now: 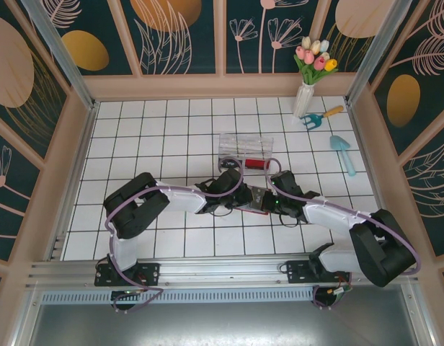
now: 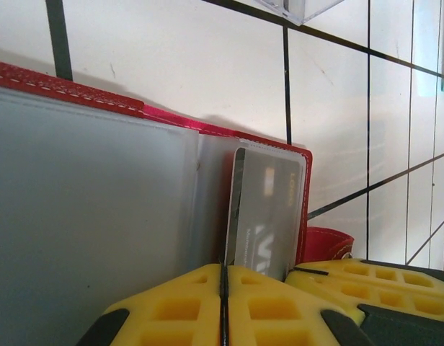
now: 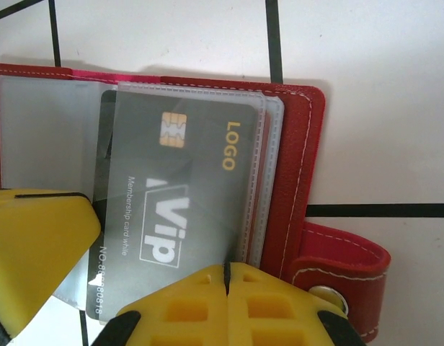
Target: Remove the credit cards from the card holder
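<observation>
Card holder (image 3: 303,144): red, folded open and lying flat on the tiles. It sits directly ahead of both sets of jaws, which meet over it from opposite sides. Frosted clear sleeves are layered over its inside.
Snap tab (image 3: 341,263): red with a metal stud, sticking out from the holder's edge just right of the right jaws.
Credit card (image 3: 179,187): dark grey with a gold chip and "LOGO" and "VIP" printed on it. Its far end is tucked among the sleeves. Its near end reaches back to the right jaws, and one near corner lies over bare tile.
Right gripper (image 3: 227,295): the yellow pads are pressed together with no gap. The sleeves' edge runs down to their seam, so they appear clamped on the sleeves.
Left gripper (image 2: 223,295): the pads are clenched seam to seam. A thin dark edge runs into the seam, but I cannot tell whether it is card or sleeve. A large frosted sleeve page stands just left of these jaws, and the card is just ahead to the right.
Neighbouring fingers (image 2: 366,277): the right gripper's yellow tips, close beside the left jaws at the tab.
Clear plastic box (image 1: 245,146): beyond both jaws and apart from the holder, with a small red object (image 1: 255,164) at its near side.
Light-blue trowel (image 1: 344,153): farther off, beyond and to the right of the jaws.
Hand rake (image 1: 319,117): farther off, beyond and to the right of the jaws.
Vase of tulips (image 1: 305,97): in the far right corner.
Tiled table (image 1: 157,130): white tiles with dark grout.
</observation>
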Tool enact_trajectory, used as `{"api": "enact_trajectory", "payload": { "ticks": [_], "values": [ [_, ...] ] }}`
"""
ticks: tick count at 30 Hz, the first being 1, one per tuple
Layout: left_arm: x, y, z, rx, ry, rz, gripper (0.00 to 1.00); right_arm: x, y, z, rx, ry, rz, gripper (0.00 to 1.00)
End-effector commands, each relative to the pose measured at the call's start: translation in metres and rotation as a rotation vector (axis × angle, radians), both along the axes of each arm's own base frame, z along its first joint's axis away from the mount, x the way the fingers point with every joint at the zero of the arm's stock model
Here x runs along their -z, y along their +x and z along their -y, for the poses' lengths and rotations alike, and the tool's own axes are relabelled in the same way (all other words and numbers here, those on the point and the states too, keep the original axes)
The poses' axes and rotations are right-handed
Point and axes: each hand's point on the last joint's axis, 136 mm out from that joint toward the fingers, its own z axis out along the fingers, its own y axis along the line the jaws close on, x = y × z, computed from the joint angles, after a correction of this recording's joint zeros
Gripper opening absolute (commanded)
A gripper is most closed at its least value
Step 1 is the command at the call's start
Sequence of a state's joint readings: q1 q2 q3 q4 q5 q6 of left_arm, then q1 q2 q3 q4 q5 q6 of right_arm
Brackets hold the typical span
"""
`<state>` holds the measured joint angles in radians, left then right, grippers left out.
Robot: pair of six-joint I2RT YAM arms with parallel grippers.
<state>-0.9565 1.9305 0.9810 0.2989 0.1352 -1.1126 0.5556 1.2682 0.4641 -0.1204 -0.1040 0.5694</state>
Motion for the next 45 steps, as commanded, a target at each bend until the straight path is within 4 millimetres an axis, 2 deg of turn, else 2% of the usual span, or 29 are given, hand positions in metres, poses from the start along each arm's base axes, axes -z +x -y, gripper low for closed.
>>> {"api": "enact_trajectory", "payload": {
  "ticks": [1,3,8,10,12,17,28,35,38,41,44,45],
  "values": [
    [-0.005,-0.002,0.011,0.019,-0.058,-0.001,0.12,0.014,-0.018,0.009,0.015,-0.017,-0.077,0.0],
    [0.0,-0.007,0.006,0.027,-0.05,-0.007,0.14,0.014,-0.017,0.009,0.018,-0.018,-0.076,0.0],
    [-0.004,-0.009,0.009,0.042,-0.07,-0.001,0.13,0.015,-0.017,0.009,0.019,-0.021,-0.079,0.0],
    [-0.003,-0.01,0.008,0.045,-0.071,-0.001,0.11,0.015,-0.017,0.009,0.021,-0.021,-0.078,0.0],
    [-0.004,-0.01,0.008,0.044,-0.073,-0.003,0.0,0.014,-0.016,0.009,0.023,-0.021,-0.075,0.0],
    [-0.009,-0.008,0.001,0.03,-0.061,0.015,0.0,0.016,-0.017,0.013,0.037,-0.036,-0.081,0.0],
    [-0.019,0.004,-0.027,-0.015,-0.031,0.045,0.0,0.019,-0.019,0.018,0.051,-0.058,-0.088,0.0],
    [-0.024,0.004,-0.033,-0.014,-0.032,0.053,0.0,0.017,-0.014,0.024,0.076,-0.057,-0.084,0.0],
    [-0.031,0.001,-0.026,0.025,-0.071,0.064,0.0,0.017,-0.014,0.023,0.075,-0.055,-0.082,0.0],
    [-0.033,-0.001,-0.017,0.062,-0.111,0.06,0.17,0.017,-0.014,0.023,0.076,-0.051,-0.083,0.0],
    [-0.031,-0.004,-0.013,0.081,-0.129,0.053,0.27,0.016,-0.014,0.022,0.076,-0.048,-0.082,0.0],
    [-0.029,-0.004,-0.012,0.086,-0.131,0.05,0.28,0.017,-0.014,0.023,0.076,-0.049,-0.084,0.0]
  ]
}}
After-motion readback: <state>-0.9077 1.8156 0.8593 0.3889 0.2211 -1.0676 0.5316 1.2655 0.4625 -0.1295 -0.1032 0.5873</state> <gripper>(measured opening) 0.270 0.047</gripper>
